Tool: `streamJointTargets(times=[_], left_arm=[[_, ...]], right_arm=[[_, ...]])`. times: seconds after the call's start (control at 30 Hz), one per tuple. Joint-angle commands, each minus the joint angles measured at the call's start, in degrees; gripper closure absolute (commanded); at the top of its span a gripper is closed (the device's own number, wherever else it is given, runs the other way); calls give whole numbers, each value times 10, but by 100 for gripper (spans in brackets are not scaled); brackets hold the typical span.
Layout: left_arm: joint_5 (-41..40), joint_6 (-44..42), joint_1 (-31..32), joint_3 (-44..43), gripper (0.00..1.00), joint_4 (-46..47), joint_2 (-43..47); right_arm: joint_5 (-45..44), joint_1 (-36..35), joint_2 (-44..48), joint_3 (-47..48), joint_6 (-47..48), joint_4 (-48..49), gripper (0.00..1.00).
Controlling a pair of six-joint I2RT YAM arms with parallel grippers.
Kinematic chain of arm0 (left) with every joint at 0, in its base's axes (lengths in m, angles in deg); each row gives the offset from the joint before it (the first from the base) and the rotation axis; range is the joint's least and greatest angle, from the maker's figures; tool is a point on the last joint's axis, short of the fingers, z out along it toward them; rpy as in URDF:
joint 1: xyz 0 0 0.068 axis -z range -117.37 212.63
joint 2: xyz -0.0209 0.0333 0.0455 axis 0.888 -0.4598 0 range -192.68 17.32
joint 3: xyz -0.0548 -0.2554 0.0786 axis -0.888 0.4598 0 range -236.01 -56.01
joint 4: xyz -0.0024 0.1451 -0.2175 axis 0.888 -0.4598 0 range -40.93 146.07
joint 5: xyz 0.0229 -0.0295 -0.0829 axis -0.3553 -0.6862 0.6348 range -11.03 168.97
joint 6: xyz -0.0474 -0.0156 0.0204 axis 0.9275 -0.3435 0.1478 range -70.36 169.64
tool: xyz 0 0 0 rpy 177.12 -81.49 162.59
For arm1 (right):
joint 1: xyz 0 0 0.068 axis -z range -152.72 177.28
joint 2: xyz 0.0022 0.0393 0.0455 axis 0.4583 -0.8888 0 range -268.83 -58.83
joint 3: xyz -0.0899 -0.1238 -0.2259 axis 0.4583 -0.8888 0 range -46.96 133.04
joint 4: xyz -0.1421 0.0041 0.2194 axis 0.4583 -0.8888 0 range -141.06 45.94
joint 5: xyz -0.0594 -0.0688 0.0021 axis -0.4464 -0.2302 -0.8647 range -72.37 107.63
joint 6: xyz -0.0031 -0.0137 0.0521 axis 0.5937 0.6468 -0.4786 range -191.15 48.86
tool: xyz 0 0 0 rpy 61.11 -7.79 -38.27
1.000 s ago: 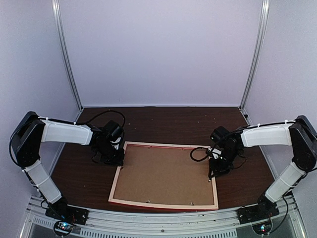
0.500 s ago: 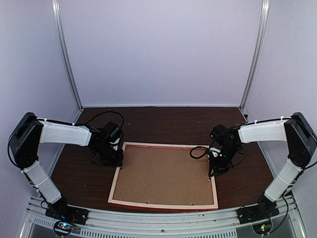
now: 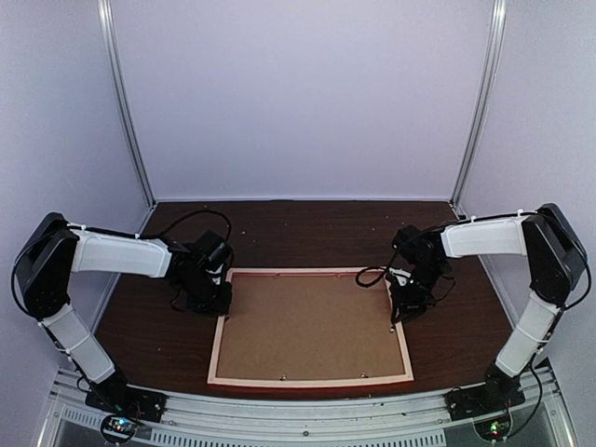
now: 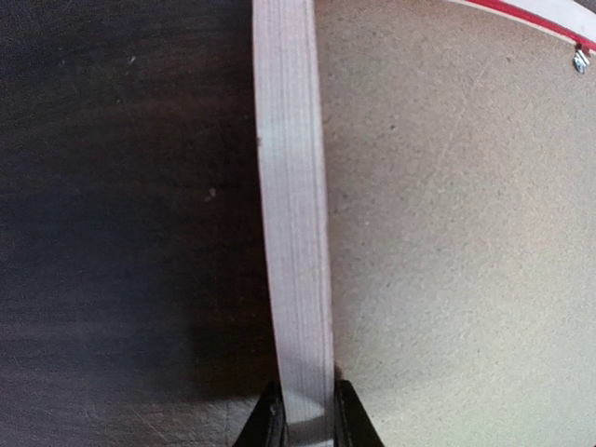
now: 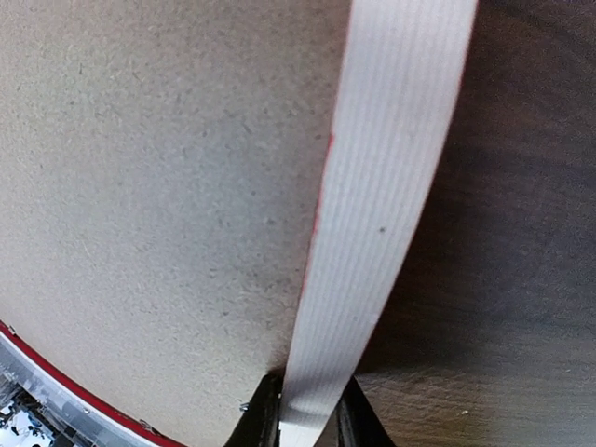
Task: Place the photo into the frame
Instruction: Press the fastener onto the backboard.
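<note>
Compared with a second ago, the frame lies squarer to the near edge of the desk, and the right claw sits a little farther up the right-hand rail with its arm drawn in.

The frame rests back-up between the two arms, pale wood showing and a thin red line along its edges. A brown backing board fills the opening. We cannot see the photo in any view. Whether it already lies under the board, we cannot tell.

Both wrist views show a pale side rail running straight between the fingers. The left claw pinches the left rail snugly, and the right claw is opening around the right rail. We cannot tell whether the frame is just off the desk or resting on it.

We judge the step in hand to be moving or turning the frame by its two rails. To do it well we want both claws to move together at one height, so that the thin frame does not twist or rack between them. The claws sit at roughly matching points, which helps balance.

A small metal tab shows near the far rail. If the tabs are not all turned in, the board could drop out when the frame tips, so any tilt is best made slowly.
</note>
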Motion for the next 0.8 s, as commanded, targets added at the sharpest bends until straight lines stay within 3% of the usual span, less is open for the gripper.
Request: streamJointTargets(times=[0.0, 0.3, 0.77], left_arm=[[18, -1, 19, 10, 84, 3, 6], [16, 6, 25, 7, 84, 9, -1], [16, 6, 28, -4, 83, 9, -13]], right_arm=[[-34, 3, 7, 12, 21, 49, 77], [-22, 2, 60, -43, -5, 64, 58], [-41, -28, 74, -86, -18, 61, 56]])
